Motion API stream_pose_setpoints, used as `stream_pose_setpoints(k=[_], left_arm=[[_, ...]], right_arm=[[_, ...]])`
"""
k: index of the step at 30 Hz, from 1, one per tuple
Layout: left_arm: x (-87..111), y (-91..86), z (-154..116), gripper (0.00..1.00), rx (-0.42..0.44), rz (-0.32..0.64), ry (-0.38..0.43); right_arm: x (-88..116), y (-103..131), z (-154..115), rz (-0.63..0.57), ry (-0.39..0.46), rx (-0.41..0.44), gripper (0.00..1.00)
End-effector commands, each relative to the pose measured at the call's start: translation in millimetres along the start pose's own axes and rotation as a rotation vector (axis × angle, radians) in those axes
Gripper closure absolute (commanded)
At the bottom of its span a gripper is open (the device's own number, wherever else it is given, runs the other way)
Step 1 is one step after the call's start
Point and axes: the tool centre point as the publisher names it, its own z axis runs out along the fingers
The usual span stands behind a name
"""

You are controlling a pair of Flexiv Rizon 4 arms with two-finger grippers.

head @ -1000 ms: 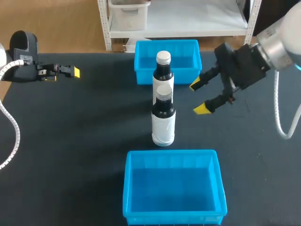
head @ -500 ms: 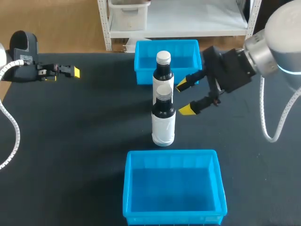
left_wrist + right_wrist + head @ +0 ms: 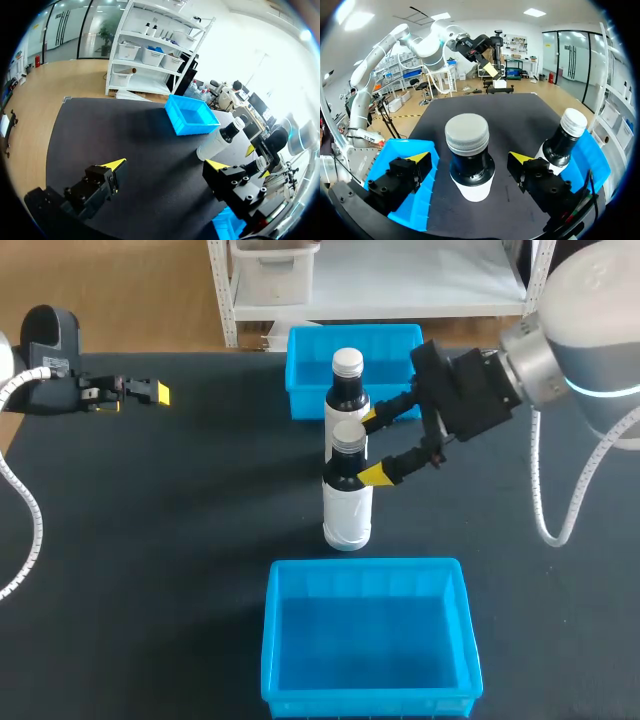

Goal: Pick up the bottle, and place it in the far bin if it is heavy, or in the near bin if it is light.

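**Right pincer straddles the dark, white-labelled, grey-capped bottle without gripping it**

Spread wide on its black wrist, the right pincer reaches in from 3 o'clock and holds nothing. Its wrist view shows a gap between each yellow-tipped finger and the bottle's neck. The grey-capped bottle therefore stands free and upright on the black table mat, at the table's centre.

The fingers sit at neck height, just under the cap. That is probably because the narrow neck below the cap's lip gives a sure hold for lifting and judging weight.

A second dark, white-capped bottle stands just behind at 12 o'clock, outside the fingers, so one finger has to slot between the two bottles. That gap looks tight, and closing could nudge the neighbour.

The two open blue plastic bins lie on the same line as the bottles. The far bin is at 12 o'clock and the near bin at 6 o'clock, so either drop should be a short carry.

The left pincer rests at 10 o'clock, well apart, with fingers parted and nothing between them, apparently parked out of the way.
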Motion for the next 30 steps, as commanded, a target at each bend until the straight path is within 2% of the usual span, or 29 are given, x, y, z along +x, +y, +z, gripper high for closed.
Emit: stream_pose_setpoints(k=[1, 20, 22, 23, 26, 27, 29, 30], left_arm=[[0.0, 0.0, 0, 0.00, 0.000, 0.000, 0.000], [0.0, 0.0, 0, 0.00, 0.000, 0.000, 0.000], [0.0, 0.0, 0, 0.00, 0.000, 0.000, 0.000], [0.0, 0.0, 0, 0.00, 0.000, 0.000, 0.000], [0.0, 0.0, 0, 0.00, 0.000, 0.000, 0.000], [0.0, 0.0, 0, 0.00, 0.000, 0.000, 0.000], [0.0, 0.0, 0, 0.00, 0.000, 0.000, 0.000], [0.0, 0.0, 0, 0.00, 0.000, 0.000, 0.000]], right_arm=[[-3, -3, 11, 0.001, 0.003, -0.012, 0.00], [-6, -4, 26, 0.016, -0.001, -0.020, 0.00], [-6, -4, 26, 0.016, -0.004, -0.018, 0.15], [-6, -4, 26, 0.017, -0.004, -0.018, 0.19], [-7, -4, 26, 0.018, -0.006, -0.016, 0.21], [-7, -4, 26, 0.018, -0.006, -0.016, 0.25], [-7, -4, 27, 0.018, -0.007, -0.016, 0.46], [-7, -4, 27, 0.018, -0.007, -0.016, 0.48]])
